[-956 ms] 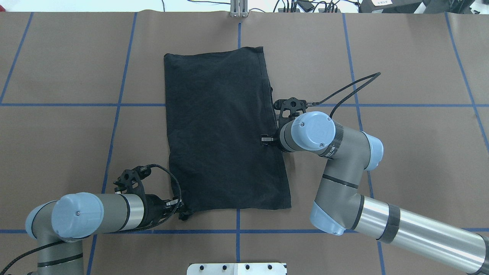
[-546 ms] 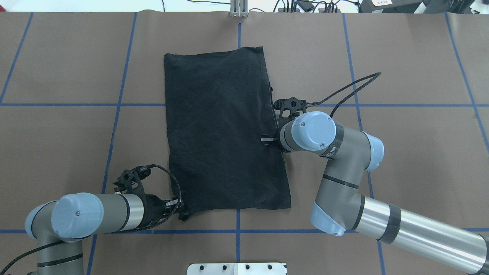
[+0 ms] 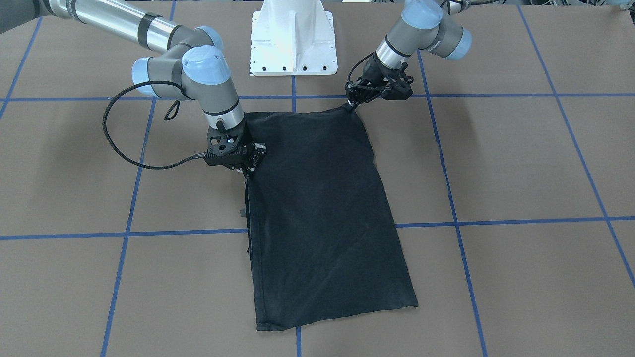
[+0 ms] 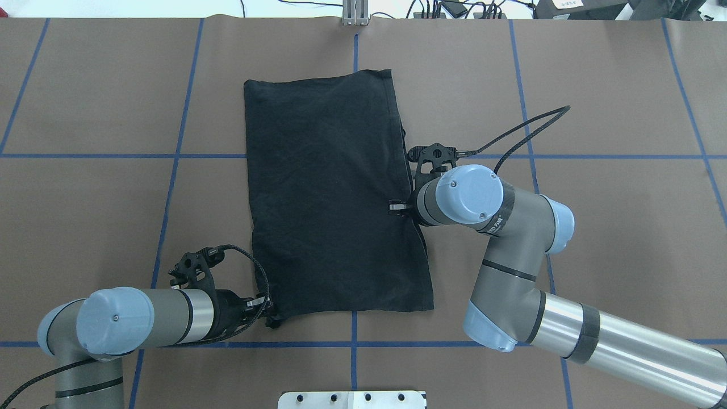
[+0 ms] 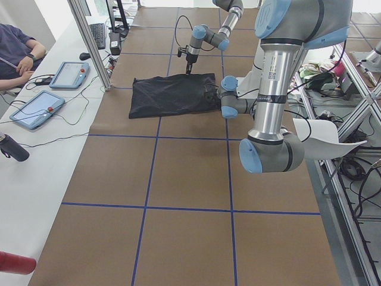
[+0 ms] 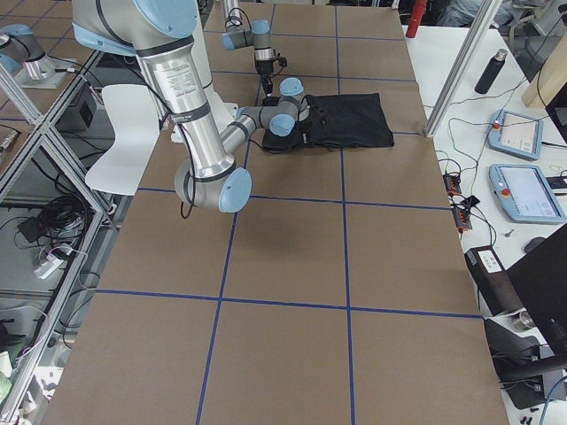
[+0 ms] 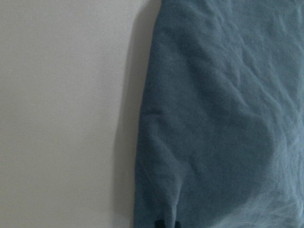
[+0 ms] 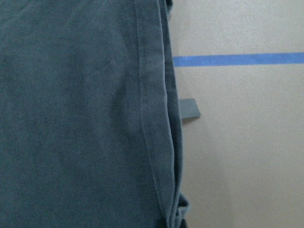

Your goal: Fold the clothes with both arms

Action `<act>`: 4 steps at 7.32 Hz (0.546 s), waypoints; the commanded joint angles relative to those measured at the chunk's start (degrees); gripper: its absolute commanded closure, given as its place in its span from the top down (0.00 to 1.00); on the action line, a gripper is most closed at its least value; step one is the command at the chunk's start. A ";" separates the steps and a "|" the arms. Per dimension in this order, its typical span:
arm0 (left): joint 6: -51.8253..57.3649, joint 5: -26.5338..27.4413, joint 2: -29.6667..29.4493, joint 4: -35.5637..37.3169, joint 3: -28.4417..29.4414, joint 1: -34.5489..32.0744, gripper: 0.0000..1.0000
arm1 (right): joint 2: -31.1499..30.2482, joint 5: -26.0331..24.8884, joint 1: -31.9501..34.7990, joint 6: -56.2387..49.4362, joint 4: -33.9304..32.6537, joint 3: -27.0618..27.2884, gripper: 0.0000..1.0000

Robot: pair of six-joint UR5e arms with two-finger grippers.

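Barely anything's changed from a moment ago: my right gripper (image 4: 511, 227) has just closed on the shirt's right edge. Everything else is much as it was.

Starting at the left, the left arm (image 4: 142, 321) lies low. The left gripper (image 4: 271, 316) is pinched narrow on the shirt's near left corner, and the wrist camera shows cloth gathering down into the fingertips.

In the middle, the shirt (image 4: 329, 193) lies flat on the table (image 4: 625, 227) as a long rectangle, plain black side up and no print showing.

Over on the right, the right gripper (image 4: 397, 208) sits about halfway along the shirt's right edge. It looks closed on the hem, which bunches into it in the wrist view.

My worries now:
- The two grips aren't level, one on a corner and one mid-edge, so a lift could drag the shirt askew.
- Both pinches are thin and right at the edge, so a quick pull might slip one free.
- Either pinch might catch only the top layer, and the shirt would then peel open.
- The left arm's cable loops just beside that corner and could snag it.
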 commanded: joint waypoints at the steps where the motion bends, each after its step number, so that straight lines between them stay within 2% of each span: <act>1: 0.53 -0.59 0.26 0.09 -0.59 -0.18 0.00 | -2.70 0.31 -1.09 0.00 0.00 4.23 0.00; 3: 0.71 -1.82 0.88 0.09 -2.70 -0.44 0.00 | -8.31 0.22 -4.60 0.43 0.00 10.64 0.00; 4: 0.63 -1.91 2.45 0.09 -5.49 -0.18 0.00 | -11.39 -0.13 -6.62 1.05 0.00 13.98 0.00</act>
